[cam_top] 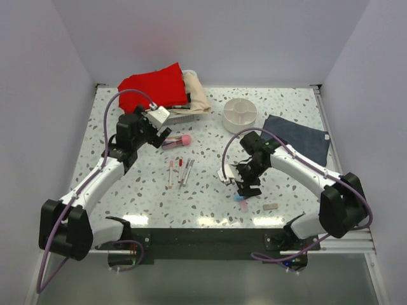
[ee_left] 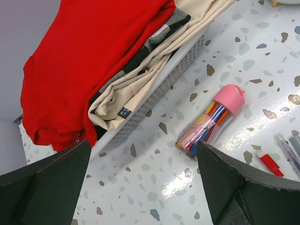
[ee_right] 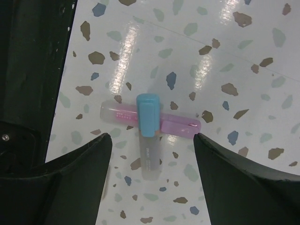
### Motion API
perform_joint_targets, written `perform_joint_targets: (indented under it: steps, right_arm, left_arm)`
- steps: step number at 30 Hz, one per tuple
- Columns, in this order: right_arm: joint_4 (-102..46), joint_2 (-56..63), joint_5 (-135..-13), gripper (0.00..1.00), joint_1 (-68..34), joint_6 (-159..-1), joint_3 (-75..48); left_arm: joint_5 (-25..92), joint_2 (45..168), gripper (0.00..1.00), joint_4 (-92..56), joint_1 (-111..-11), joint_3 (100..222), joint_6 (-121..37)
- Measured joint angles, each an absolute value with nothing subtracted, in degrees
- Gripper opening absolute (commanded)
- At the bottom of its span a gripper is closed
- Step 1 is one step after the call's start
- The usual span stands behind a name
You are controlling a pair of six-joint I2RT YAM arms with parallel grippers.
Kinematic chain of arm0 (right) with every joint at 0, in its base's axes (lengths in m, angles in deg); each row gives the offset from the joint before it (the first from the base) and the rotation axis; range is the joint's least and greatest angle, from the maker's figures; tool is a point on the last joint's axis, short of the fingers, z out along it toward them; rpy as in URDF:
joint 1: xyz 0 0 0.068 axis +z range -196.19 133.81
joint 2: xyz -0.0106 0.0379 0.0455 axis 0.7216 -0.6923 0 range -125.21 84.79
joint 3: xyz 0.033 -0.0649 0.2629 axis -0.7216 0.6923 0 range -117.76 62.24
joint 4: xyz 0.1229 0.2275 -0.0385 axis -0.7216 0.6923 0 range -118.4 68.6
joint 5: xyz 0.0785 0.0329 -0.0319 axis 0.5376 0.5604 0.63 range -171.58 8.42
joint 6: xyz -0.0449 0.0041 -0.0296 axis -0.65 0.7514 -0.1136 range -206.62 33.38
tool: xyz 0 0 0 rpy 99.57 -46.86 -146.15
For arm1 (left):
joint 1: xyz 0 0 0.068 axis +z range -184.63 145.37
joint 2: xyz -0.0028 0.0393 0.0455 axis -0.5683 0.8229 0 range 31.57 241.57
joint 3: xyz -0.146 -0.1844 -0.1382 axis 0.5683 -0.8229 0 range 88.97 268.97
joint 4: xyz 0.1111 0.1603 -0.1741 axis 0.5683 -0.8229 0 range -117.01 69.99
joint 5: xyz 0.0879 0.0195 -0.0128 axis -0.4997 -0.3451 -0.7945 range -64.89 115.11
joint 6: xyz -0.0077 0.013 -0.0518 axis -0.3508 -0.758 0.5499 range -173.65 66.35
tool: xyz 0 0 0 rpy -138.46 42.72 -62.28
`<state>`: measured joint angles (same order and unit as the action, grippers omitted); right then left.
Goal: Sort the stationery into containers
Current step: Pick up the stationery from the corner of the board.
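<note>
White divided organiser (cam_top: 240, 128); red cloth (ee_left: 84, 61), beige cloth (ee_left: 136, 91) in grey basket (ee_left: 165, 87)

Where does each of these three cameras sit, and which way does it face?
Top: fixed above and behind the robot, looking down on the table; the left arm and right arm show.
Left wrist: on the left arm, looking down past the left end effector at a tube and basket.
Right wrist: on the right arm, looking straight down past the right end effector at crossed markers.
Shared: top and left wrist both show the tube.
</note>
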<state>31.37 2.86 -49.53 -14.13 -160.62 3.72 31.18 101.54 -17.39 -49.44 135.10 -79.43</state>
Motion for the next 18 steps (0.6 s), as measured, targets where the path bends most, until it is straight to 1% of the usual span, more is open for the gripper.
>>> perform_joint_targets:
  steps: [8,18]
  right_arm:
    - [28.9,-0.6,-52.0,0.68,-13.4,-160.4,4.3]
    - [20.3,0.2,-56.4,0.67,-7.7,-151.9,9.6]
  left_arm:
    - [30.5,100.9,1.0,-16.9,-49.4,135.0,-78.3]
    - [30.2,100.9,1.0,-16.3,-49.4,135.0,-78.1]
